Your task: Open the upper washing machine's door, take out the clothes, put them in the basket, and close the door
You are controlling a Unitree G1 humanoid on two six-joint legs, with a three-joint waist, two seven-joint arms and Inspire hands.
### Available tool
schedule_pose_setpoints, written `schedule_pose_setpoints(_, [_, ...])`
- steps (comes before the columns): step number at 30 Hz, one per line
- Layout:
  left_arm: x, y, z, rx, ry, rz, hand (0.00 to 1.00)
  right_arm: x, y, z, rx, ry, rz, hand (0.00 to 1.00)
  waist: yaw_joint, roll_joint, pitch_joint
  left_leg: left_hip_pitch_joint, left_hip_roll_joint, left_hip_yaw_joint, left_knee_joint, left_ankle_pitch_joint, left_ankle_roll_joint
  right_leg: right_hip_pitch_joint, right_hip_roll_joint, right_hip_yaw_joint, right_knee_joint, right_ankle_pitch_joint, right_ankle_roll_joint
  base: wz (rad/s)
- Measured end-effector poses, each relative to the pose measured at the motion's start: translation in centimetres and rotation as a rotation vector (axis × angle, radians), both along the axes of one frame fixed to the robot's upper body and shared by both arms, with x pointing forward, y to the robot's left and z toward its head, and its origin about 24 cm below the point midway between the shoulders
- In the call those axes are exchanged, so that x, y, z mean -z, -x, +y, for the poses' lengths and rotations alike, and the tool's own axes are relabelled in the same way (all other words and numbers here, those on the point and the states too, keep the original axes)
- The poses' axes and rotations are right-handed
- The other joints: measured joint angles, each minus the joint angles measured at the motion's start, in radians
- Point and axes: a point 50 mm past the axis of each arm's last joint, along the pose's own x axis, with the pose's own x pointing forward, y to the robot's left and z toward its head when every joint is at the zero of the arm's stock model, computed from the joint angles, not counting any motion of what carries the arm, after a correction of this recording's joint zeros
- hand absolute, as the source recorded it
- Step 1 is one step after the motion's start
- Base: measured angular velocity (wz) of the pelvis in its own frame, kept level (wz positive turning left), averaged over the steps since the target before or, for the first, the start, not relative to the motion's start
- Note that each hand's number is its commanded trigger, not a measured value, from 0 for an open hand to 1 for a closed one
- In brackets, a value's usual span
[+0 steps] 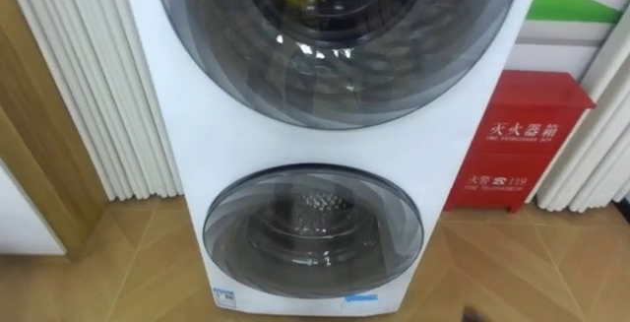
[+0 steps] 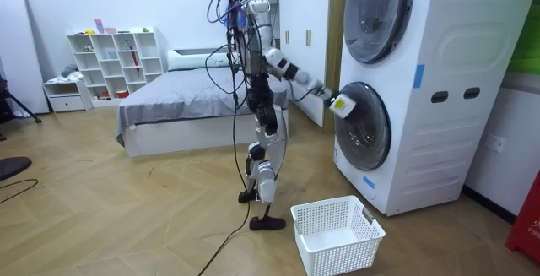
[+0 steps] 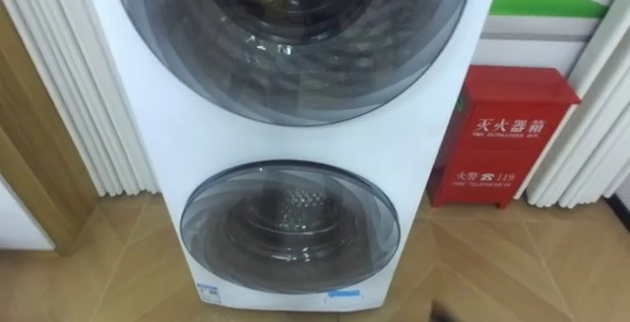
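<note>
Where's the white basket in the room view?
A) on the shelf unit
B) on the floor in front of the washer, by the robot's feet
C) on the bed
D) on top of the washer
B: the white basket stands on the wooden floor just in front of the washing machine, close beside the robot's feet.

Bright, even light; reflections gleam on the lower door (image 1: pixel 313 231).

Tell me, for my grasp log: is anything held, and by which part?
Cannot tell: the right hand is by the lower door, too small to judge.
</note>
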Motion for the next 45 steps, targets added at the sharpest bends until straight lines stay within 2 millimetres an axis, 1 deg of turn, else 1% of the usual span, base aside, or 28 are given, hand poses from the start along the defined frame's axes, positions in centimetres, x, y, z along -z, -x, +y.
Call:
schedule_pose_setpoints(1, [0.0, 0.0, 0.0, 0.000, 0.000, -0.001, 0.00, -0.6, -0.5, -0.2, 0.007, 0.009, -0.026, 0.00, 0.003, -0.003, -0.0017, -0.001, 0.000, -0.001, 0.000, 0.000, 0.000, 0.000, 0.000, 0.000, 0.000, 0.000, 0.000, 0.06])
schedule_pose_setpoints(2, [0.0, 0.2, 0.1, -0.001, -0.001, 0.004, 0.00, -1.8, -1.3, -0.6, 0.013, 0.028, -0.070, 0.00, 0.009, -0.005, -0.0035, -0.001, 0.000, -0.001, 0.000, 0.000, 0.000, -0.001, 0.000, 0.000, 0.000, 0.000, 0.000, 0.00])
schedule_pose_setpoints(3, [0.0, 0.3, 0.1, -0.002, -0.002, 0.009, 0.00, -2.3, -1.7, -0.7, 0.015, 0.034, -0.088, 0.00, 0.012, -0.007, -0.0048, -0.001, 0.000, -0.001, 0.000, 0.000, 0.000, -0.001, 0.000, 0.001, 0.000, 0.000, 0.000, 0.00])
schedule_pose_setpoints(5, [0.0, 1.0, 0.3, -0.002, -0.009, 0.028, 0.00, -4.1, -3.2, -1.1, 0.026, 0.054, -0.153, 0.00, 0.029, -0.010, -0.0071, -0.001, 0.000, -0.001, 0.001, 0.000, 0.000, -0.002, 0.000, 0.000, 0.000, 0.000, 0.000, 0.00])
schedule_pose_setpoints(7, [-0.1, 1.0, 0.5, 0.002, -0.021, 0.034, 0.00, -5.4, -4.2, -1.5, 0.047, 0.037, -0.198, 0.00, 0.026, -0.014, -0.0090, -0.003, 0.000, -0.004, 0.001, 0.000, 0.001, -0.003, -0.002, -0.004, 0.000, 0.000, 0.000, 0.03])
schedule_pose_setpoints(9, [-0.3, 1.0, 0.9, 0.015, -0.040, 0.041, 0.00, -8.4, -6.1, -1.5, 0.059, 0.041, -0.291, 0.00, 0.030, -0.015, -0.0104, -0.012, -0.001, -0.010, 0.002, 0.001, 0.001, -0.011, -0.004, -0.013, 0.001, 0.000, 0.000, 0.02])
schedule_pose_setpoints(10, [-0.3, 1.0, 1.0, 0.011, -0.043, 0.046, 0.00, -9.1, -6.6, -1.4, 0.061, 0.034, -0.320, 0.00, 0.030, -0.015, -0.0104, -0.013, -0.001, -0.011, 0.002, 0.001, 0.001, -0.011, -0.004, -0.014, 0.001, 0.000, 0.000, 0.00])
schedule_pose_setpoints(11, [-0.3, 1.5, 1.1, 0.014, -0.049, 0.069, 0.00, -10.5, -7.6, -1.2, 0.064, 0.025, -0.366, 0.00, 0.031, -0.016, -0.0107, -0.009, -0.001, -0.013, 0.002, 0.001, 0.002, -0.007, -0.003, -0.014, 0.001, 0.000, 0.000, 0.00])
schedule_pose_setpoints(12, [-0.3, 1.5, 1.1, 0.021, -0.052, 0.073, 0.00, -11.1, -8.0, -1.2, 0.066, 0.029, -0.383, 0.00, 0.031, -0.017, -0.0115, -0.008, -0.001, -0.015, 0.002, 0.001, 0.002, -0.005, -0.003, -0.015, 0.001, 0.000, 0.000, 0.12])
schedule_pose_setpoints(15, [-0.5, 1.1, 1.2, 0.039, -0.062, 0.067, 0.00, -13.4, -8.9, -1.6, 0.095, 0.041, -0.453, 0.00, 0.037, -0.029, -0.0178, -0.006, -0.003, -0.037, 0.002, 0.002, 0.002, 0.005, -0.003, -0.021, 0.001, 0.000, 0.000, 0.20])
schedule_pose_setpoints(18, [-0.5, 1.7, 1.3, 0.031, -0.063, 0.083, 0.00, -14.2, -9.2, -1.8, 0.115, 0.030, -0.481, 0.00, 0.052, -0.037, -0.0175, -0.009, -0.003, -0.037, 0.003, 0.002, 0.002, 0.006, -0.003, -0.021, 0.000, 0.000, 0.000, 0.01])
schedule_pose_setpoints(19, [-0.5, 1.9, 1.4, 0.023, -0.065, 0.089, 0.00, -14.8, -9.6, -1.8, 0.122, 0.023, -0.492, 0.00, 0.054, -0.041, -0.0152, -0.011, -0.003, -0.037, 0.005, 0.002, 0.002, 0.002, -0.004, -0.025, 0.000, 0.000, 0.000, 0.00])
schedule_pose_setpoints(20, [-0.5, 2.3, 1.5, 0.020, -0.069, 0.105, 0.00, -15.0, -9.9, -1.7, 0.124, 0.017, -0.484, 0.00, 0.049, -0.045, -0.0129, -0.016, -0.003, -0.038, 0.011, 0.002, 0.002, 0.001, -0.005, -0.033, 0.000, 0.000, 0.000, 0.03])
schedule_pose_setpoints(21, [-0.5, 2.6, 1.6, 0.016, -0.071, 0.116, 0.00, -15.3, -9.9, -1.9, 0.122, 0.016, -0.481, 0.00, 0.043, -0.049, -0.0127, -0.027, -0.004, -0.042, 0.014, 0.002, 0.002, -0.003, -0.007, -0.047, 0.001, 0.000, 0.000, 0.08])
schedule_pose_setpoints(22, [-0.5, 2.7, 1.7, 0.015, -0.072, 0.119, 0.00, -15.6, -10.0, -2.0, 0.120, 0.018, -0.483, 0.00, 0.041, -0.050, -0.0117, -0.032, -0.005, -0.047, 0.015, 0.003, 0.003, -0.005, -0.008, -0.048, 0.001, 0.000, 0.000, 0.14])
schedule_pose_setpoints(23, [-0.6, 2.8, 1.8, 0.014, -0.074, 0.123, 0.00, -16.4, -10.2, -2.5, 0.121, 0.019, -0.494, 0.00, 0.035, -0.054, -0.0105, -0.042, -0.006, -0.050, 0.018, 0.004, 0.005, -0.012, -0.010, -0.049, 0.002, 0.000, 0.000, 0.09])
schedule_pose_setpoints(25, [-0.7, 2.9, 2.0, 0.003, -0.079, 0.122, 0.00, -17.3, -10.6, -3.1, 0.130, -0.009, -0.491, 0.00, 0.032, -0.059, -0.0095, -0.045, -0.006, -0.051, 0.020, 0.006, 0.004, -0.014, -0.010, -0.054, 0.002, 0.000, 0.000, 0.02])
schedule_pose_setpoints(27, [-0.8, 3.2, 2.3, 0.007, -0.087, 0.136, 0.00, -17.4, -10.5, -4.0, 0.151, -0.014, -0.477, 0.00, 0.028, -0.067, -0.0098, -0.046, -0.006, -0.054, 0.020, 0.007, 0.004, -0.013, -0.010, -0.061, 0.002, 0.000, 0.000, 0.05])
schedule_pose_setpoints(28, [-0.8, 3.2, 2.4, 0.016, -0.092, 0.140, 0.00, -18.0, -10.7, -4.2, 0.157, -0.007, -0.489, 0.00, 0.025, -0.069, -0.0099, -0.047, -0.006, -0.056, 0.020, 0.009, 0.004, -0.013, -0.011, -0.067, 0.002, 0.000, 0.000, 0.04])
schedule_pose_setpoints(30, [-0.8, 3.6, 2.4, 0.015, -0.094, 0.155, 0.00, -20.0, -11.2, -4.7, 0.155, 0.023, -0.537, 0.00, 0.017, -0.070, -0.0104, -0.048, -0.006, -0.058, 0.021, 0.010, 0.003, -0.011, -0.011, -0.067, 0.003, 0.000, 0.000, 0.02])
schedule_pose_setpoints(31, [-0.8, 3.6, 2.5, 0.020, -0.097, 0.156, 0.00, -20.5, -11.3, -4.8, 0.156, 0.032, -0.549, 0.00, 0.017, -0.071, -0.0108, -0.048, -0.006, -0.059, 0.021, 0.010, 0.003, -0.011, -0.011, -0.067, 0.003, 0.000, 0.000, 0.04])
schedule_pose_setpoints(32, [-0.9, 3.6, 2.5, 0.021, -0.099, 0.156, 0.00, -21.5, -11.4, -5.1, 0.159, 0.047, -0.571, 0.00, 0.017, -0.074, -0.0114, -0.047, -0.006, -0.060, 0.021, 0.010, 0.003, -0.008, -0.011, -0.068, 0.003, 0.000, 0.000, 0.03])
schedule_pose_setpoints(35, [-1.0, 3.6, 2.9, 0.021, -0.108, 0.163, 0.00, -23.4, -11.8, -5.2, 0.164, 0.060, -0.615, 0.00, 0.016, -0.085, -0.0142, -0.047, -0.006, -0.060, 0.021, 0.010, 0.003, -0.008, -0.011, -0.068, 0.002, 0.000, 0.000, 0.00])
schedule_pose_setpoints(36, [-1.0, 3.6, 3.0, 0.021, -0.112, 0.165, 0.00, -23.4, -11.8, -5.2, 0.168, 0.060, -0.611, 0.00, 0.015, -0.089, -0.0166, -0.047, -0.006, -0.060, 0.021, 0.010, 0.003, -0.008, -0.011, -0.068, 0.002, 0.000, 0.000, 0.00])
schedule_pose_setpoints(38, [-1.1, 3.3, 3.1, 0.022, -0.117, 0.159, 0.00, -23.4, -11.8, -5.2, 0.168, 0.060, -0.610, 0.00, 0.015, -0.092, -0.0178, -0.047, -0.006, -0.060, 0.020, 0.010, 0.003, -0.008, -0.011, -0.068, 0.002, 0.000, 0.000, 0.00])
schedule_pose_setpoints(45, [-1.4, 2.6, 3.4, 0.030, -0.130, 0.129, 0.00, -23.8, -11.9, -5.1, 0.168, 0.084, -0.619, 0.00, 0.012, -0.089, -0.0176, -0.048, -0.006, -0.060, 0.019, 0.010, 0.003, -0.010, -0.011, -0.068, 0.002, 0.000, 0.000, 0.00])
